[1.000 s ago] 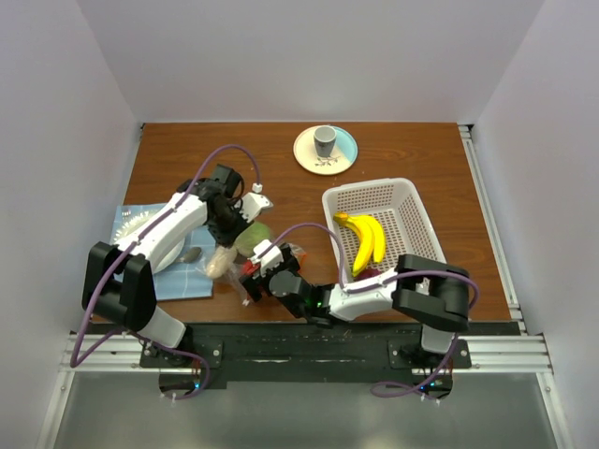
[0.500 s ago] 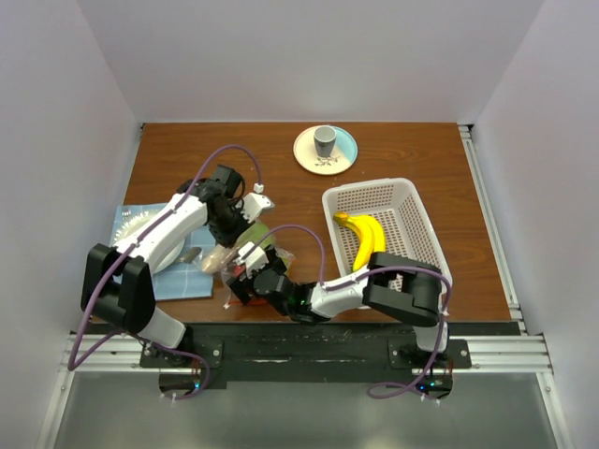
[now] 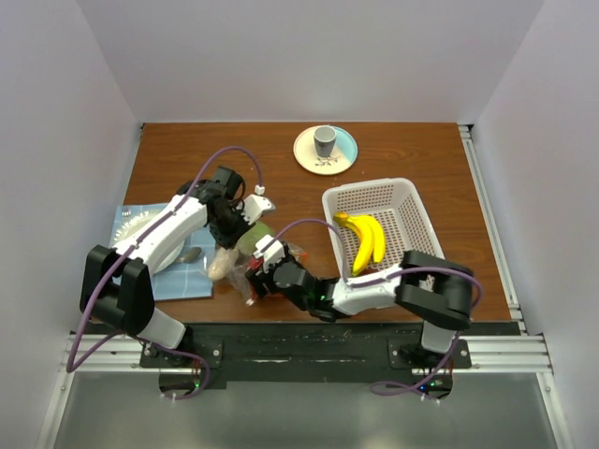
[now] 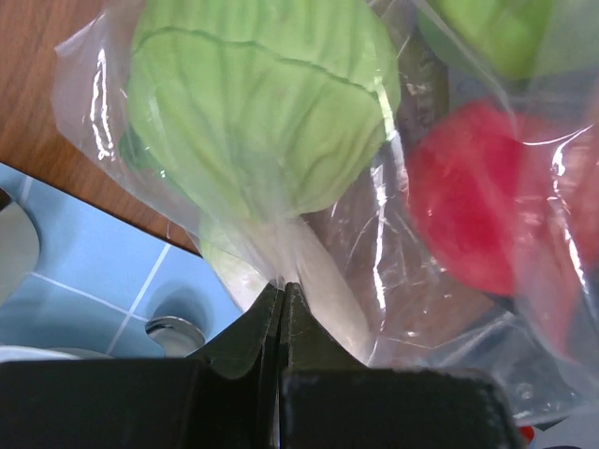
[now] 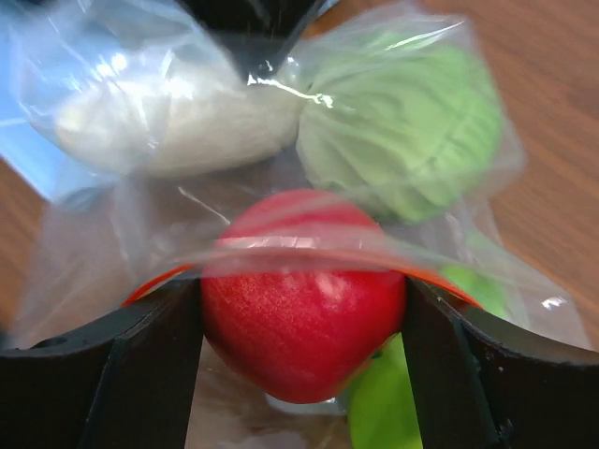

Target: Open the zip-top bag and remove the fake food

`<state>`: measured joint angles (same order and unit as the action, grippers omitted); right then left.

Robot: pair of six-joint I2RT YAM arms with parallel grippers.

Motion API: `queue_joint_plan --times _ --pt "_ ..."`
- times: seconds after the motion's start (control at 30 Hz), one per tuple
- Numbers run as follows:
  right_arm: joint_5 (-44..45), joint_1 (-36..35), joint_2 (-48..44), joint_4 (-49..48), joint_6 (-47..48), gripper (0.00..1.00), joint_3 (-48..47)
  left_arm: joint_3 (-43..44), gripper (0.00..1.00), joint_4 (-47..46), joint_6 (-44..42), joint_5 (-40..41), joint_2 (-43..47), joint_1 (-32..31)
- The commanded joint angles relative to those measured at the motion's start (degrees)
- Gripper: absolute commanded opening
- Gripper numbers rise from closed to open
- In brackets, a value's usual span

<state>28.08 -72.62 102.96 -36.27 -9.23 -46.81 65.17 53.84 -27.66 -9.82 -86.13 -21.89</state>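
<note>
left gripper (image 4: 282, 290) jaws pressed together, pinching film of clear crinkly zip-top bag (image 4: 449, 309); green ribbed plastic piece (image 4: 253, 103) just ahead of tips, inside bag. right gripper (image 5: 301, 323) fingers spread, touching both sides of red round plastic fruit (image 5: 301, 276) btwn them at bag mouth; cream oval plastic piece (image 5: 168, 117) beyond, upper left. yellow plastic banana bunch (image 3: 368, 241) in white perforated plastic basket (image 3: 370, 184), well right of both grippers.

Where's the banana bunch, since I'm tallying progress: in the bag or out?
Out: the banana bunch lies in the white basket, apart from the bag.
</note>
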Motion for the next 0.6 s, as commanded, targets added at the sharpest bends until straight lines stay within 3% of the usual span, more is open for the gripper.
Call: queue_joint_plan --times 0.0,0.1,0.23,0.37,0.5,0.57 --pt "-3.1 0.3 -11.4 2.5 0.8 0.42 3.3 -0.4 0.0 -0.7 -0.1 -0.1 0.9 -0.3" --pt "-5.1 0.3 -17.5 7.0 0.0 0.39 5.9 -0.3 0.0 -1.3 0.0 0.2 0.6 -0.3" --pt "-1.5 0.3 -26.7 15.1 -0.8 0.39 10.6 -0.3 0.0 -1.3 -0.1 0.5 0.3 -0.3" --pt "11.0 0.3 -35.6 24.8 -1.7 0.38 13.0 -0.2 0.0 -1.6 -0.1 0.2 0.0 -0.3" --pt "23.5 0.4 -46.8 27.5 -2.5 0.39 17.3 0.0 0.0 -1.6 0.2 -0.3 -0.6 -0.5" --pt "29.8 1.2 -50.7 29.6 -3.6 0.32 18.3 0.3 0.0 -1.5 0.4 -0.3 -0.8 -0.6"
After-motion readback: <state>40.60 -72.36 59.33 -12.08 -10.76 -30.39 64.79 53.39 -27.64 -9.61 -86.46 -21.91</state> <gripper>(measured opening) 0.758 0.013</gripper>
